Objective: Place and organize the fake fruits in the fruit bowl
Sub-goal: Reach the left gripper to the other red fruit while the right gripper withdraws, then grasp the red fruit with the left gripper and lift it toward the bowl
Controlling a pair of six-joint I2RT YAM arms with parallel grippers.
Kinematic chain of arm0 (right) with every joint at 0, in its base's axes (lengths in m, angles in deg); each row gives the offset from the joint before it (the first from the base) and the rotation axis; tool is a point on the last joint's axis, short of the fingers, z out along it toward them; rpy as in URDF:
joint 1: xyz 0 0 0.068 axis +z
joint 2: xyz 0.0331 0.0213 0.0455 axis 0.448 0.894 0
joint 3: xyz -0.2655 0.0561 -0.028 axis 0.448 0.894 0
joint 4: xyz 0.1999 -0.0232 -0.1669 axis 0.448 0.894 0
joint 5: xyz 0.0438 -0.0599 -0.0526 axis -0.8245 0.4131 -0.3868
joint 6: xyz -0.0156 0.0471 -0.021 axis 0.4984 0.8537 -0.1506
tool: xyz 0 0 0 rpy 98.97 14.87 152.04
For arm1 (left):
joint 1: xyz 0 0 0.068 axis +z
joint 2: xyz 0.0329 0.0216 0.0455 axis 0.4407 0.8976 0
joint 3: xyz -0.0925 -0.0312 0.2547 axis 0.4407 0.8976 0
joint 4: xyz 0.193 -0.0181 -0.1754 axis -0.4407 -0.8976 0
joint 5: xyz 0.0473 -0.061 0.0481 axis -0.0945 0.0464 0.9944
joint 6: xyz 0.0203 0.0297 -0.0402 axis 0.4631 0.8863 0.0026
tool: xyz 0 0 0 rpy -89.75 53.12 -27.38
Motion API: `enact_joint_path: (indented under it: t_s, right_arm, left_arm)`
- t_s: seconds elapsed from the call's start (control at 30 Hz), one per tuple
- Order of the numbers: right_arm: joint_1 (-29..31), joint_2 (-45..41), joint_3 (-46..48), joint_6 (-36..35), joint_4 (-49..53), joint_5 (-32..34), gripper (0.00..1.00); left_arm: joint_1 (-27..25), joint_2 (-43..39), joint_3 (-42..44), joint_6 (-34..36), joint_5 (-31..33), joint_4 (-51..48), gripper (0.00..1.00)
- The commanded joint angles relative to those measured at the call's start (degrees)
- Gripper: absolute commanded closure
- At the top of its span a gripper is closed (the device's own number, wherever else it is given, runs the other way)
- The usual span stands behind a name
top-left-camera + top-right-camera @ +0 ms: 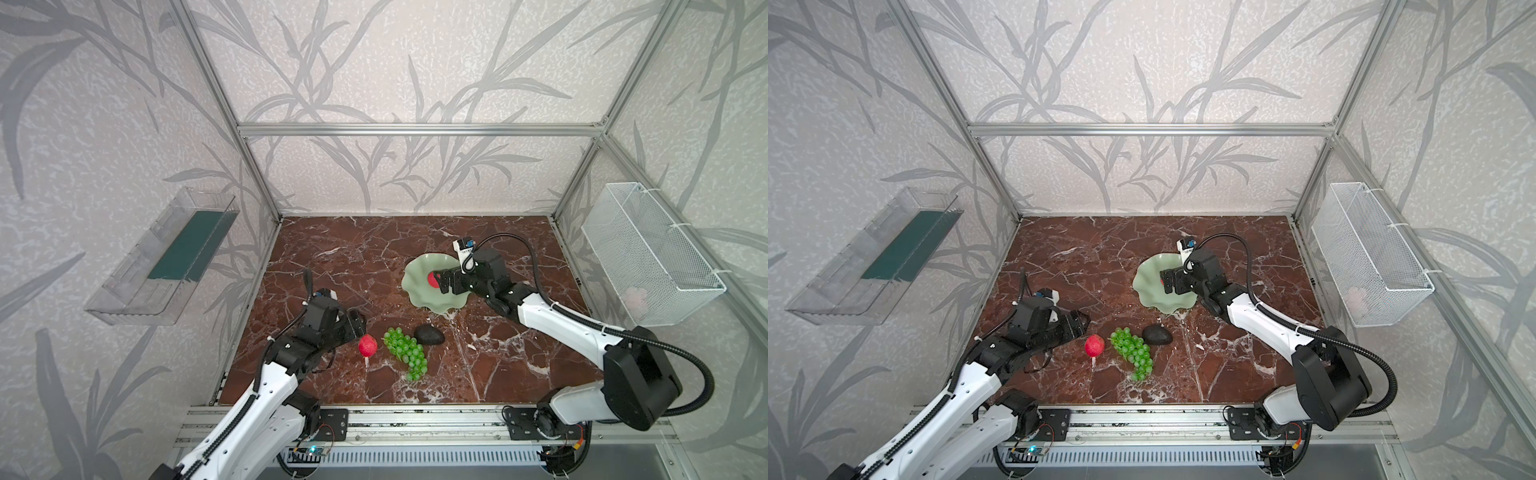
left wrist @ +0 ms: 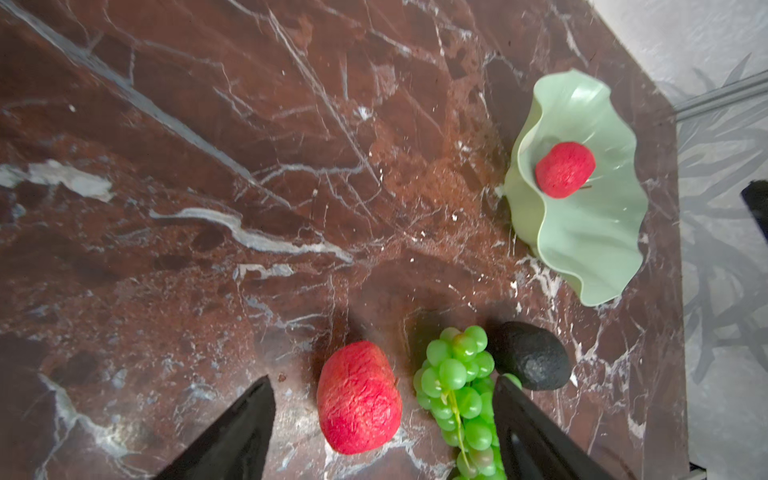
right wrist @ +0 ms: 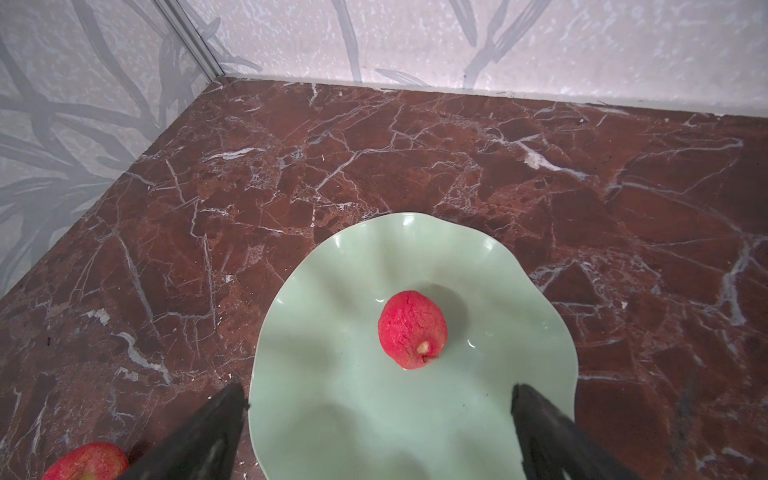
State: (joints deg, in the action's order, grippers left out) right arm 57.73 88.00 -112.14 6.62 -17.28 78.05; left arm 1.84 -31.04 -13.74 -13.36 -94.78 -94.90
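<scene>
The pale green wavy fruit bowl (image 1: 419, 270) (image 1: 1150, 274) (image 2: 590, 232) (image 3: 353, 374) stands right of the table's middle. One red fruit (image 1: 433, 281) (image 2: 564, 169) (image 3: 412, 329) lies loose in it. My right gripper (image 1: 441, 282) (image 3: 378, 386) hovers open over the bowl, touching nothing. A second red fruit (image 1: 368, 345) (image 1: 1094, 345) (image 2: 359, 397), the green grapes (image 1: 405, 353) (image 1: 1133, 352) (image 2: 457, 390) and the dark avocado (image 1: 429, 334) (image 1: 1157, 335) (image 2: 530, 360) lie on the marble at front centre. My left gripper (image 1: 360, 328) (image 2: 382, 380) is open above and short of that red fruit.
A clear plastic tray (image 1: 166, 262) hangs on the left wall and a white wire basket (image 1: 648, 253) on the right wall. Aluminium frame posts stand at the table's back corners. The grapes lie lower than the left fingers, clear of them.
</scene>
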Motion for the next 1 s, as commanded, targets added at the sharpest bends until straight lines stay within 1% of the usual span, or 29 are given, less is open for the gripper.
enact_joint_path:
  t_s: [0.0,0.13,0.23,0.47,0.63,0.73,0.8,0.87,0.97]
  right_arm:
    - [-0.3,-1.7,0.8,0.9,-1.7,-0.4,0.01]
    - [-0.3,-1.7,1.2,1.4,-1.8,-0.6,0.01]
    - [-0.4,-2.2,1.5,1.5,-1.6,-0.7,0.01]
    - [-0.5,-3.9,2.9,1.5,-1.2,-0.4,0.01]
    - [-0.9,-5.0,4.1,1.6,-1.3,-0.1,0.01]
    - [-1.1,-5.1,4.4,1.6,-1.3,0.0,0.01]
    - [-1.3,-5.1,4.5,1.6,-1.4,0.0,0.01]
    - [-1.3,-5.0,4.8,1.6,-1.6,-0.1,0.01]
    - [-1.6,-4.8,5.0,1.7,-1.8,-0.2,0.01]
  left_arm:
    - [-3.1,1.3,2.2,-2.9,2.0,-3.0,0.18]
    - [-6.6,4.7,2.6,-3.6,3.4,-1.9,0.18]
    - [-8.3,7.5,2.3,-3.8,4.5,-0.4,0.18]
    - [-9.2,14.4,2.3,-3.9,5.2,4.6,0.19]
    - [-9.3,17.6,2.3,-4.3,5.8,7.2,0.20]
    - [-9.3,18.8,2.1,-4.4,6.2,7.9,0.25]
    - [-9.3,19.3,2.0,-4.4,6.3,8.0,0.31]
    - [-9.3,19.4,2.3,-4.7,6.4,7.9,0.39]
    - [-9.3,18.9,2.5,-4.6,6.6,7.0,0.47]
